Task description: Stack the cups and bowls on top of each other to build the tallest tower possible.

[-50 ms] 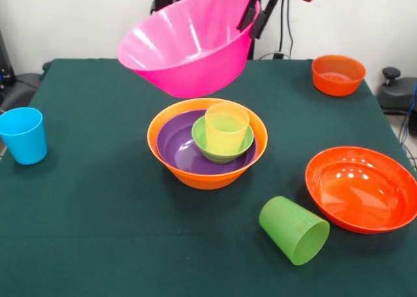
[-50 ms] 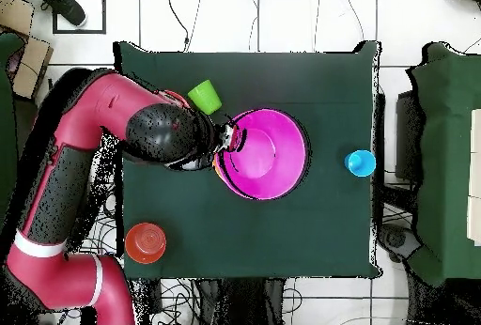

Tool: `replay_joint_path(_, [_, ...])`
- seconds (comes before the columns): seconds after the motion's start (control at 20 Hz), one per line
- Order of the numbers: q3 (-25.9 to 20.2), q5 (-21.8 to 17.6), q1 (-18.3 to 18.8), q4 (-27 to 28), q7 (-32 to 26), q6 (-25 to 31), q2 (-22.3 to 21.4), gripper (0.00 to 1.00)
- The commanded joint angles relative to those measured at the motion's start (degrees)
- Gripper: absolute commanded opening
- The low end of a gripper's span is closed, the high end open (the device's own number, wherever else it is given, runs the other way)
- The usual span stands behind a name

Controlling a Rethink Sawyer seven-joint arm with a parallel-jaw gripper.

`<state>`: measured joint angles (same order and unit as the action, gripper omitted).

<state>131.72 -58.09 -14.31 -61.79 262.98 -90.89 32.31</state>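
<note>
Front view
- Pink bowl (image 1: 189, 46): large, held in the air and tilted, its opening turned up and toward the camera; it hangs above and just behind the tower.
- Gripper (image 1: 255, 15): two black fingers (image 1: 248, 12) pinch the pink bowl's rim at its upper right edge.
- Tower (image 1: 207, 144): on the green counter (image 1: 98, 232), near the middle. Large orange bowl (image 1: 202, 174) at the bottom, purple bowl (image 1: 179, 147) nested in it, small green bowl (image 1: 220, 152) inside that, yellow cup (image 1: 226, 127) upright in the green bowl.
- Blue cup (image 1: 24, 135): upright at the left edge of the counter, well apart from the tower.
- Lime cup (image 1: 293, 230): lying on its side, mouth toward the lower right, just beside the red-orange bowl.
- Red-orange bowl (image 1: 361, 187): wide, shallow, upright at the right side.
- Small orange bowl (image 1: 337, 74): upright at the far right corner.

Overhead view
- Arm (image 2: 85, 180): red and black, reaching in from the left to the pink bowl (image 2: 268, 152).
- Pink bowl covers most of the tower; only a sliver of orange rim shows at its left edge.
- Lime cup (image 2: 204, 93): just above the arm's wrist.
- Blue cup (image 2: 360, 162): right of the pink bowl.
- Small orange bowl (image 2: 146, 242): lower left of the counter (image 2: 282, 237).
</note>
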Motion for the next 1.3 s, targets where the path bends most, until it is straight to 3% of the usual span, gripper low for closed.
replay_joint_path(0.05, [5.25,4.09,4.34,2.14,10.33,-3.41,3.54,0.00])
replay_joint_path(0.75, [5.63,5.63,4.09,1.53,10.65,-3.78,3.18,0.00])
replay_joint_path(1.3, [8.32,7.43,5.50,-1.15,14.23,-7.54,3.46,0.00])
